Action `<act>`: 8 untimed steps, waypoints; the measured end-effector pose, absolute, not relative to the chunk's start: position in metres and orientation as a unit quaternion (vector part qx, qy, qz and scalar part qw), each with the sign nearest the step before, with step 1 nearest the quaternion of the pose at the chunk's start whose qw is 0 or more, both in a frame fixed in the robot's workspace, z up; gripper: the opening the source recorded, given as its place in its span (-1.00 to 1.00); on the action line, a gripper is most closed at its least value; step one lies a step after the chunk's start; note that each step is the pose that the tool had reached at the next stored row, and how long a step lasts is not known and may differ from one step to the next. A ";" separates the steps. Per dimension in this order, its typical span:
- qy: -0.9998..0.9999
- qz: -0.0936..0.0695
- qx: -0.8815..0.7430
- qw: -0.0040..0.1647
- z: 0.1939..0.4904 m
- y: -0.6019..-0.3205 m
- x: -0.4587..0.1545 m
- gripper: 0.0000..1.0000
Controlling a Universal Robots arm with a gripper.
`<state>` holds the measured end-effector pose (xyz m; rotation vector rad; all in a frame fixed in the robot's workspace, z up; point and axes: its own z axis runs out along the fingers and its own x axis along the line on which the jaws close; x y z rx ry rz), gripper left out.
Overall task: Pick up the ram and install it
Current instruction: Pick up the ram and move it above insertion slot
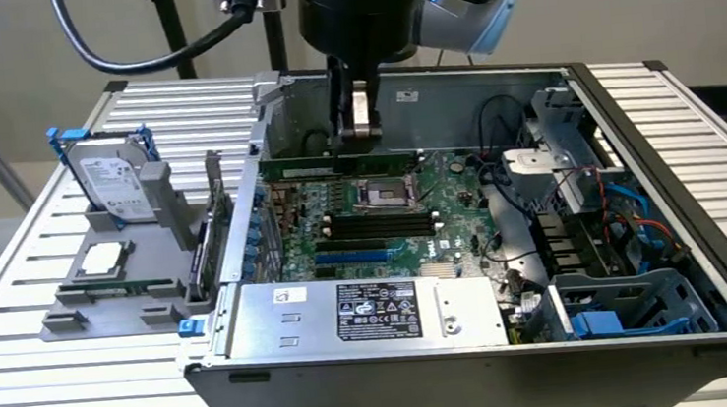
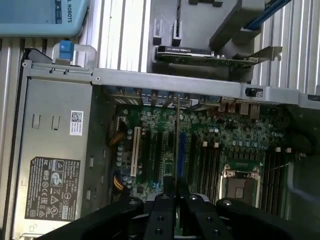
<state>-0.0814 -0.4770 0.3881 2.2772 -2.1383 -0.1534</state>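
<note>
Now, ram: pinched between the fingers, held level over the motherboard.
Fingers: clamped on the ram's faces.
Arm: pointing straight down into the open case.

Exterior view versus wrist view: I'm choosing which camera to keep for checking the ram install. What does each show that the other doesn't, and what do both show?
Exterior view: the ram broadside, a long green stick in the gripper above the motherboard, plus the hard drive and silver processor chip on the grey fixture. Wrist view: the ram edge-on, a thin line running out from the gripper, and a white slot. Both: the motherboard, the processor socket and the labelled power supply.
</note>
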 end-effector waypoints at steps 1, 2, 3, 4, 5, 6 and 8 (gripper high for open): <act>-0.684 -0.049 0.728 0.007 0.387 -0.475 -0.077 -0.73; -0.684 -0.049 0.728 0.007 0.386 -0.473 -0.074 -0.73; -0.684 -0.049 0.728 0.007 0.384 -0.470 -0.070 -0.73; -0.684 -0.049 0.728 0.007 0.382 -0.467 -0.068 -0.73; -0.684 -0.049 0.728 0.007 0.381 -0.464 -0.067 -0.73; -0.684 -0.049 0.728 0.007 0.379 -0.460 -0.066 -0.73; -0.684 -0.049 0.728 0.007 0.375 -0.453 -0.064 -0.73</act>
